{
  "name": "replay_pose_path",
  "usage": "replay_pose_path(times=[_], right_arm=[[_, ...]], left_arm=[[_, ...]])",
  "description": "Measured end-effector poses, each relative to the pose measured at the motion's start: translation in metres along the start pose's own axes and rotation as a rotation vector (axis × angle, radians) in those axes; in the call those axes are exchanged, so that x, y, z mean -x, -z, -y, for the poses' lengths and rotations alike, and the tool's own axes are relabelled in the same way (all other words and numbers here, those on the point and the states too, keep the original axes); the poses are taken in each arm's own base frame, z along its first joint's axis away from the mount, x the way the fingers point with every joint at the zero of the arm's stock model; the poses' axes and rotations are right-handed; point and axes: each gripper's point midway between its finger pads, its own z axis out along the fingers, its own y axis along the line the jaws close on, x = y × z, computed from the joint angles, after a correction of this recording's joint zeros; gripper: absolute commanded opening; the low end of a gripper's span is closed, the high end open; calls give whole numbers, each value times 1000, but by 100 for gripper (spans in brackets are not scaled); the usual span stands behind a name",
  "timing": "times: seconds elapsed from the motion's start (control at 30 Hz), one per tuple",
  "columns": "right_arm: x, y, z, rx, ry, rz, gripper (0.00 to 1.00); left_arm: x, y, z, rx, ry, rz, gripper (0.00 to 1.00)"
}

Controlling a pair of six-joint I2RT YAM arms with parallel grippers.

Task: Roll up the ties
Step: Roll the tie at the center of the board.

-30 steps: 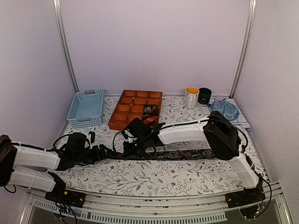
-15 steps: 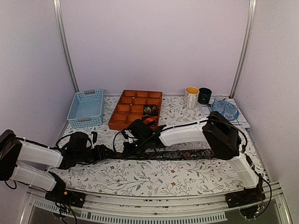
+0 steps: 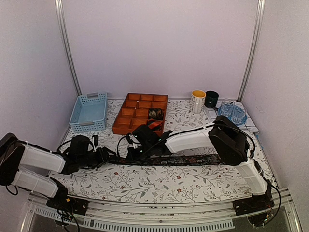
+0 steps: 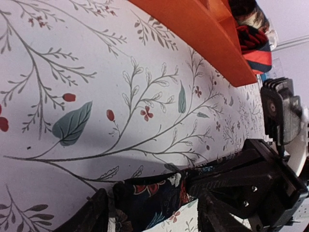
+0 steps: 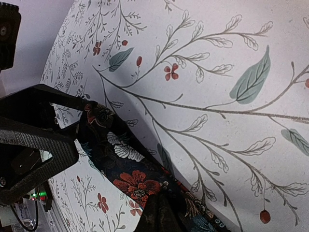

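**Left gripper [image 4: 154, 215] straddling tie end; roll not started**

Left gripper's jaws are standing apart, one finger on each side of the tie [image 4: 149, 193]. The tie's end is lying flat between them, not clamped. Right gripper [image 3: 133, 155] is reaching across from the other side with its jaws together. In its wrist view the fabric is rising in a fold toward the camera, so it is apparently pinching the tie just beside the left gripper. The rest of the tie is lying as a long flat strip on the table [image 3: 159, 186], running off toward the right arm's side.

Progress, as judged:
- **Done:** two ties are sitting rolled in the tray [image 3: 120, 129] at the back, a dark coil [image 3: 155, 113] and a red-and-black coil [image 4: 253, 48], in neighbouring compartments.
- **In hand:** this tie is showing no turns at all, and both grippers are gathering at one end of it, so the first fold is looking like the step under way.
- **Left:** the whole roll is remaining, and probably the move to the tray after it.
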Motion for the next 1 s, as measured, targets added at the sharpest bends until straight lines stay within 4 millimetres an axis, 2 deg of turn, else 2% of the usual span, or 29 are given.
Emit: replay_pose_path(times=[0.1,0.27,0.57,0.73,1.0], right_arm=[[0,0,0,6,-1,3,0],[0,-1,0,12,-1,7,0],[0,-1,-1,16,-1,9,0],[0,-2,-1,23,0,12,0],[0,-2,-2,31,-2,17,0]], left_arm=[[2,-1,-2,4,15,6,58],[2,-1,-8,9,43,7,39],[-4,0,-13,-7,73,-6,17],[-4,1,-13,-13,74,-4,0],[-1,5,-9,-20,42,6,0]])
